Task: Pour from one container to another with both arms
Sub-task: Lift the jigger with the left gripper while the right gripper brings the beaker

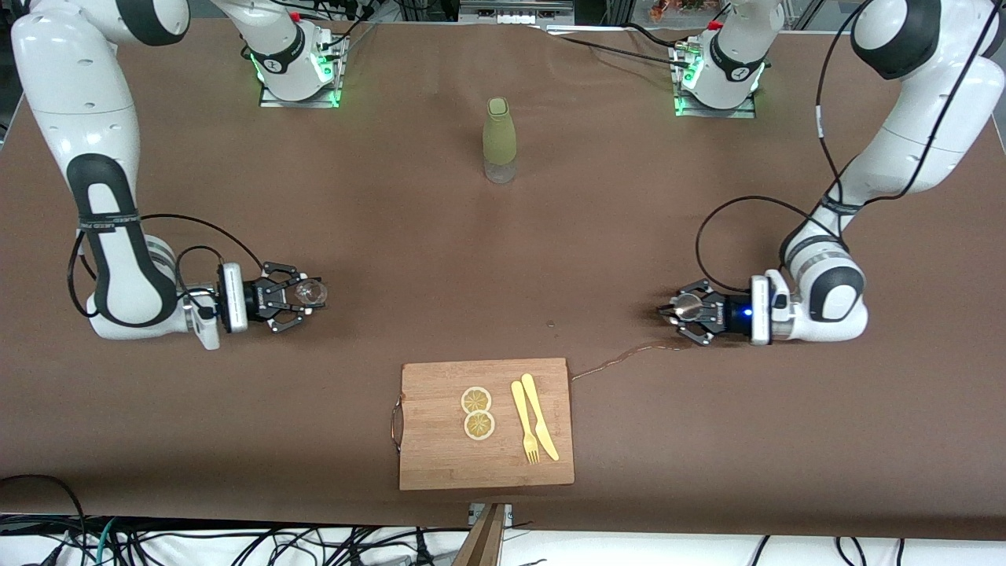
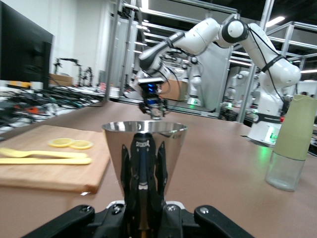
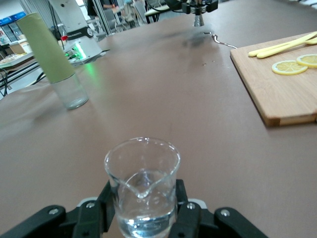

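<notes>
The bases of both containers are at or past the lower edge of the wrist views. A clear glass beaker (image 3: 142, 188), upright with its spout pointing toward the wrist, is pinched by the right gripper (image 1: 292, 296). An upright metal cup (image 2: 144, 158) is clamped in the left gripper (image 1: 682, 312), toward the left arm's end of the table (image 1: 393, 259).

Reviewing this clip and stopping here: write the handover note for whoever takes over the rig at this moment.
Right gripper: shut on the glass beaker, upright, some clear liquid in it, over the table toward the right arm's end.
Left gripper: shut on the metal cup, upright, over the table toward the left arm's end.
The two vessels are far apart. A thin wet trail runs on the table from below the left gripper toward the cutting board.
Done: both vessels gripped.
Left: bring them together and pour.
</notes>
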Tool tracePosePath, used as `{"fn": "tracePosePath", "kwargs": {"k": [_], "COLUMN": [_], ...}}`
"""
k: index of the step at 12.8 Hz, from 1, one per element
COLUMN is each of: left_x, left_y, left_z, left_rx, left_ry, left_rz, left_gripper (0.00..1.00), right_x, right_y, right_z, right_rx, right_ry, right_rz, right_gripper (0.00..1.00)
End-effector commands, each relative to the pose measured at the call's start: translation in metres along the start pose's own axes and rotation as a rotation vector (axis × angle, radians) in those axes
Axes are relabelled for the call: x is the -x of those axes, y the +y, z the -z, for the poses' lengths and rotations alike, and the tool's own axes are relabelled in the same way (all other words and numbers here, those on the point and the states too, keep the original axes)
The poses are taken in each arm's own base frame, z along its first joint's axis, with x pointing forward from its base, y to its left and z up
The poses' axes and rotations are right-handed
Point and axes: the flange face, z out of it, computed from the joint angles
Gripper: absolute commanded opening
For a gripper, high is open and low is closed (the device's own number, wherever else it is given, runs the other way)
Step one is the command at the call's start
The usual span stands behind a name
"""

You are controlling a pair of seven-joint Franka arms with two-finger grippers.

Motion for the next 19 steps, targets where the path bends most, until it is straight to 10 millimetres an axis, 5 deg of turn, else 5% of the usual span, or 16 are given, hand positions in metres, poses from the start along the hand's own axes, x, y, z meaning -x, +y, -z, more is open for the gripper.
{"fn": "tracePosePath", "kwargs": {"k": [1, 9, 12, 19], "left_x": [-0.005, 0.024, 0.010, 0.006], "left_y": [-0.006, 0.000, -0.005, -0.024], "left_z": [-0.044, -0.168, -0.198, -0.186], "left_rx": [0.017, 0.103, 0.111, 0.002], "left_ry": [0.011, 0.065, 0.082, -0.048], "left_rz": [0.032, 0.047, -0.010, -0.141], "left_gripper": [0.00, 0.00, 0.00, 0.00], "right_x": [-0.052, -0.191, -0.236, -0.298], "right_y": [0.016, 0.032, 0.029, 0.010], "right_z": [-0.019, -0.128, -0.169, -0.235], "right_rx": [0.007, 0.177, 0.248, 0.355], "right_ry": [-0.074, -0.236, -0.327, -0.495], "right_rz": [-0.063, -0.255, -0.330, -0.381], "right_gripper": [0.12, 0.12, 0.12, 0.13]}}
